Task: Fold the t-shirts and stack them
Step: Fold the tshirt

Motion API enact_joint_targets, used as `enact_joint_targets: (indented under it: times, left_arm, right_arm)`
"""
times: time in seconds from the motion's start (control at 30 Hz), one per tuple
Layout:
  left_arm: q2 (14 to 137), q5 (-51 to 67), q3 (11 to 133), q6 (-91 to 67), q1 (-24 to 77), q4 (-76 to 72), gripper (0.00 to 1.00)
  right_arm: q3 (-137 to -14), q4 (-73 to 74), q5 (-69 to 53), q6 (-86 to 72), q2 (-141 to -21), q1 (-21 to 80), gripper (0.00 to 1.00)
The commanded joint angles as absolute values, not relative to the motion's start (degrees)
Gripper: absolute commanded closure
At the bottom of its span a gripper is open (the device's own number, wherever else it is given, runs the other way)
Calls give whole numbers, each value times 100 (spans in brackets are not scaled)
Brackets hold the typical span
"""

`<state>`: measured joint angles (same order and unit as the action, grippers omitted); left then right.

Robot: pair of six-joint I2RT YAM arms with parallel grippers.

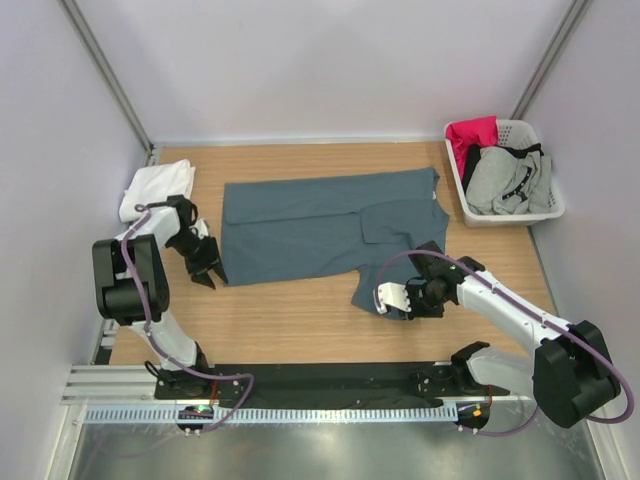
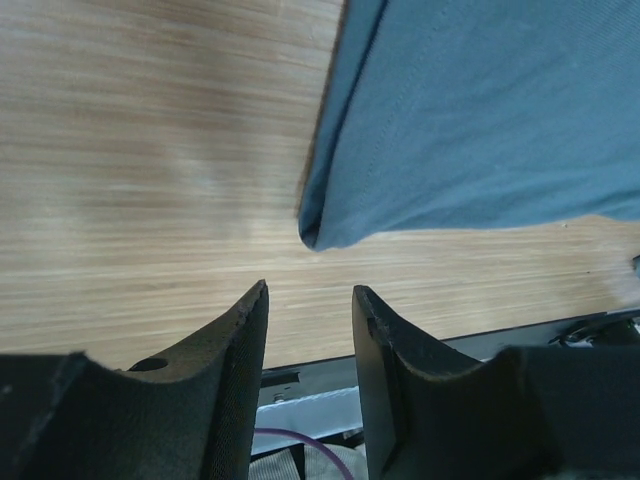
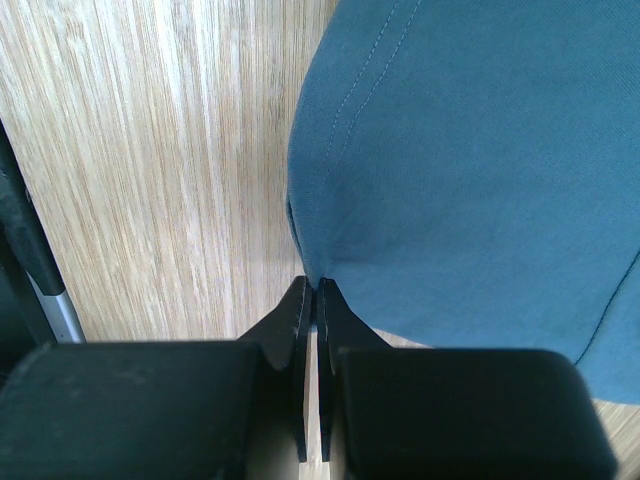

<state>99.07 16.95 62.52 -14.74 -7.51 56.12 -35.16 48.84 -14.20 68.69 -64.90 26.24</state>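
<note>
The slate-blue t-shirt point(image 1: 320, 225) lies spread across the middle of the wooden table point(image 1: 300, 310), partly folded, with a flap hanging toward the near edge at the right. My right gripper point(image 3: 317, 285) is shut on the edge of that flap point(image 3: 470, 150); from above the right gripper point(image 1: 383, 299) sits at the flap's near corner. My left gripper point(image 2: 310, 295) is open with nothing between its jaws, just short of the blue t-shirt's near left corner point(image 2: 322, 232). From above the left gripper point(image 1: 209, 278) is beside that corner. The white t-shirt point(image 1: 158, 187) lies folded at the far left.
A white laundry basket point(image 1: 510, 217) stands at the back right, holding a red garment point(image 1: 472, 133) and grey clothes point(image 1: 510, 180). White walls close in the table on three sides. A black rail point(image 1: 320, 380) with the arm bases runs along the near edge.
</note>
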Motion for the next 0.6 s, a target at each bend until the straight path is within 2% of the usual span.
enact_joint_targets:
  times: [0.0,0.43,0.57]
  left_arm:
    - [10063,1749,6504,-1547,-773,5502,60]
    - [10441,1907,6566,-1494,-765,5423,64]
    - [10415,1995,6469,-1459,-765,5449,69]
  right_arm:
    - [-3595,4764,-1415,6750,-6504,2663,97]
    - [-3577,4623,-1398,6592,-6636,2663,97]
    - [-3586,4597,-1406,6592,-6653,2654,97]
